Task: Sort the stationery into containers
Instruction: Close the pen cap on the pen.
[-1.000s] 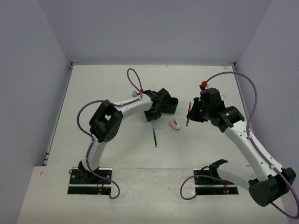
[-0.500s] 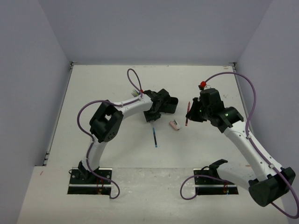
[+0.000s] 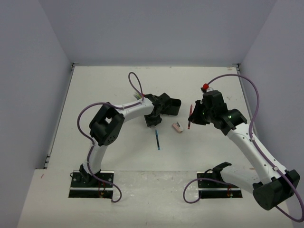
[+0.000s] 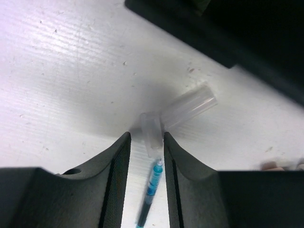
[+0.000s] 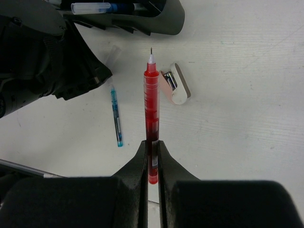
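Currently mid-sort. The right claw (image 5: 152, 145) is clamped on the tail of the red pen (image 5: 151, 95). The pen's tip points ahead, and it is carried above the bench (image 3: 104, 85), just right of the tray (image 3: 172, 105).

The stapler (image 3: 177, 127) lies on the bench between the tray and the red pen. The blue pen (image 3: 157, 139) lies loose, nearer the arm bases. The tray holds at least one capped pen (image 5: 102, 7); the rest of its inside is hidden.

The left claw (image 4: 147, 136) sits low over the bench at the tray's near side, jaws narrow. They straddle one end of a clear cap (image 4: 187, 107). A gap shows on one side of the cap, so no grip is seen. The wrist view is blurred.

Judged step: picking up the clear cap with the left claw.

Next move calls for:
- closing the left claw on the clear cap;
- keeping the red pen about where it is.

The left arm crowds the tray's near side, so clearance between the arms needs watching. Blue pen, stapler and cap are not yet sorted.
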Robot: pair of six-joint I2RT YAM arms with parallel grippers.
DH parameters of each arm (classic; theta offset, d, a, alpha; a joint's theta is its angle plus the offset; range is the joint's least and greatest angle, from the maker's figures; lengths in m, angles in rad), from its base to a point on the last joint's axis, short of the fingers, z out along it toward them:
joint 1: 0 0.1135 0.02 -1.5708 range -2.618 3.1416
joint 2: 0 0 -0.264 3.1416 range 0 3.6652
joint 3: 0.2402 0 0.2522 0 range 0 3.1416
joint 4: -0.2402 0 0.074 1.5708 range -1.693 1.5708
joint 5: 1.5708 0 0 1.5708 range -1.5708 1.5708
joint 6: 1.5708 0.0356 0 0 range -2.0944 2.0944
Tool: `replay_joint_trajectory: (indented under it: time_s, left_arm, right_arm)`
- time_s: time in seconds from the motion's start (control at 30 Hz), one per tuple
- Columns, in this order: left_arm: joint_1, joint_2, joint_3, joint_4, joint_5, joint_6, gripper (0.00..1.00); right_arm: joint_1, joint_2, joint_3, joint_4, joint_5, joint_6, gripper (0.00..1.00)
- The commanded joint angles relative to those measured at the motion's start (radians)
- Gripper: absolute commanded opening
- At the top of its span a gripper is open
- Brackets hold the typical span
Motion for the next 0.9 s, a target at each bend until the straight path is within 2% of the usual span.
replay_joint_trajectory:
  time_s: [0.0,0.1,0.23,0.37,0.5,0.67,0.77,0.87]
  left_arm:
    - [-0.003,-0.057,-0.037,0.027,-0.002,-0.015,0.33]
    - [-0.003,-0.060,-0.056,0.035,0.009,-0.018,0.24]
    - [-0.001,-0.071,-0.087,0.062,0.011,-0.014,0.19]
    - [0.008,-0.101,-0.119,0.092,0.021,0.003,0.04]
    - [0.011,-0.185,-0.148,0.106,0.014,0.040,0.00]
    - [0.010,-0.407,-0.177,0.190,-0.044,0.145,0.00]
    - [0.010,-0.516,-0.174,0.279,-0.067,0.242,0.00]
    - [0.011,-0.589,-0.159,0.372,-0.082,0.345,0.00]
  right_arm:
    - [-0.002,0.007,0.008,0.025,-0.019,-0.010,0.00]
    - [-0.002,0.007,0.014,0.024,-0.017,-0.010,0.00]
    - [-0.002,0.010,0.017,0.024,-0.033,-0.012,0.00]
    - [-0.002,0.002,0.016,0.042,-0.085,-0.040,0.00]
    - [-0.002,-0.027,0.010,0.080,-0.171,-0.092,0.00]
    - [-0.002,-0.058,-0.030,0.160,-0.410,-0.163,0.00]
    - [-0.002,-0.069,-0.068,0.238,-0.565,-0.147,0.00]
    - [-0.002,-0.084,-0.108,0.352,-0.638,-0.081,0.00]
